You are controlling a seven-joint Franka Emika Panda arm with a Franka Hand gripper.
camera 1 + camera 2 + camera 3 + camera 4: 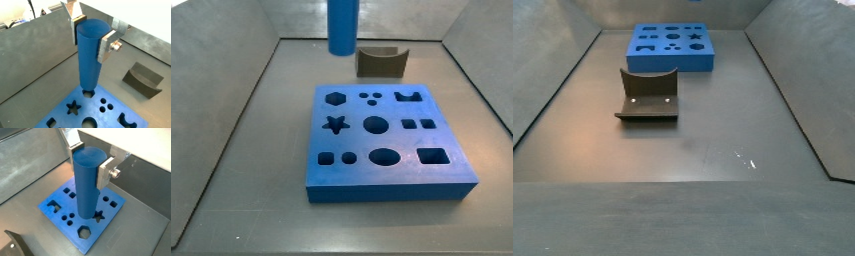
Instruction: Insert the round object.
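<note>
Grey walls enclose the bench (687,150) on three sides; its dark grey surface shows faint scuffs in a side view.

Blue block (385,140) lies flat on the bench toward the far wall in a side view (671,48), close to mid-width. Top face carries shaped holes: star, hexagon, circles, squares, a notched cutout. Both wrist views show the same block (93,112) (83,213) below the arm.

Dark brown notched block (647,95) stands on the bench apart from the blue block, nearer the bench centre. In a side view (381,62) it sits between the blue block and a wall.

Round object (90,52), a smooth blue cylinder peg, hangs upright above the blue block, lower end over the holed face (87,183). It does not touch the block. In a side view (344,27) only its lower part enters from the upper edge.

Tool (92,32) pinches the round object near its upper end, silver fingers (105,174) flat against opposite sides. Tool (89,159) sits above the block.
</note>
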